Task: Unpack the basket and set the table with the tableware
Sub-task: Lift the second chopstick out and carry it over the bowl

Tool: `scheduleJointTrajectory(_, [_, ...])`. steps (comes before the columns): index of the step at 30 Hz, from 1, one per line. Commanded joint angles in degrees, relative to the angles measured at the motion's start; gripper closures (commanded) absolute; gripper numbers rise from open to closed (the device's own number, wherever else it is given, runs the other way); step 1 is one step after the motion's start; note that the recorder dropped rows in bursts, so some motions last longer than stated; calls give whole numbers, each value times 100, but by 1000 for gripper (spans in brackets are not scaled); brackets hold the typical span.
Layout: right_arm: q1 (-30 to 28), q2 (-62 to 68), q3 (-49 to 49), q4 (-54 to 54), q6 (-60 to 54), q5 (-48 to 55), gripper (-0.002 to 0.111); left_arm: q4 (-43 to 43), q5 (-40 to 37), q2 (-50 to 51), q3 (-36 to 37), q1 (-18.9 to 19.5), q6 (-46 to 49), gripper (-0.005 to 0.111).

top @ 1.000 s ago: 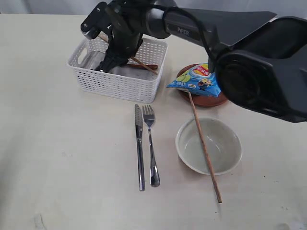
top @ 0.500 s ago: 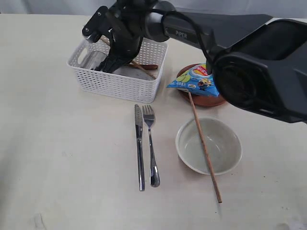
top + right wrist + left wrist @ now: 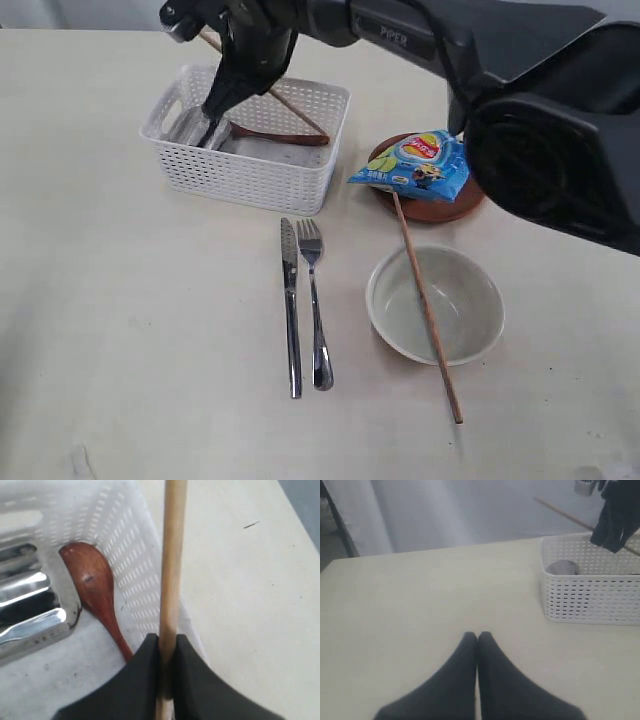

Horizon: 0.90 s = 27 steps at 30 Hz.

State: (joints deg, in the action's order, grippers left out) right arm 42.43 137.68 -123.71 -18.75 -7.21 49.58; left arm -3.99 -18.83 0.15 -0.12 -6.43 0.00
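My right gripper (image 3: 215,103) (image 3: 167,645) hangs over the white basket (image 3: 245,170), shut on a wooden chopstick (image 3: 300,112) (image 3: 171,555) that slants up out of it. A reddish-brown spoon (image 3: 285,138) (image 3: 92,582) and a steel cup (image 3: 190,125) (image 3: 27,615) lie inside the basket. On the table (image 3: 130,320), a knife (image 3: 290,310) and fork (image 3: 315,300) lie side by side in front of the basket. A second chopstick (image 3: 428,310) rests across the pale bowl (image 3: 475,300). My left gripper (image 3: 477,636) is shut and empty over bare table beside the basket (image 3: 590,600).
A blue chip bag (image 3: 412,165) lies on the brown plate (image 3: 440,212) right of the basket. The right arm's dark links (image 3: 540,110) reach across the back right of the table. A grey curtain (image 3: 445,510) hangs beyond the far edge.
The right gripper closed on the chopstick inside the basket and has lifted it upward, baring more of the spoon. The left gripper has not moved.
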Motion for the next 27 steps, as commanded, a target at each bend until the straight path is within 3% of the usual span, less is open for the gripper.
scheduleJointTrajectory(1, [-20,-344,-49,420,46,219,109,-28,42,-15,12,-43,0,107])
scheduleJointTrajectory(6, [-206,-777,-49,888,155,679,109,-28,42,-15,12,-43,0,107])
scheduleJointTrajectory(12, [-734,-1188,-49,1732,372,2012,109,-28,42,-15,12,-43,0,107])
scheduleJointTrajectory(15, [-991,-1373,81,1970,427,2038,109,-28,42,-15,12,-43,0,107])
scheduleJointTrajectory(19, [-1303,-2016,967,2135,785,2038,109,-28,42,-15,12,-43,0,107])
scheduleJointTrajectory(27, [-1719,-3775,3666,2681,785,1883,109,-28,42,-15,12,-43,0,107])
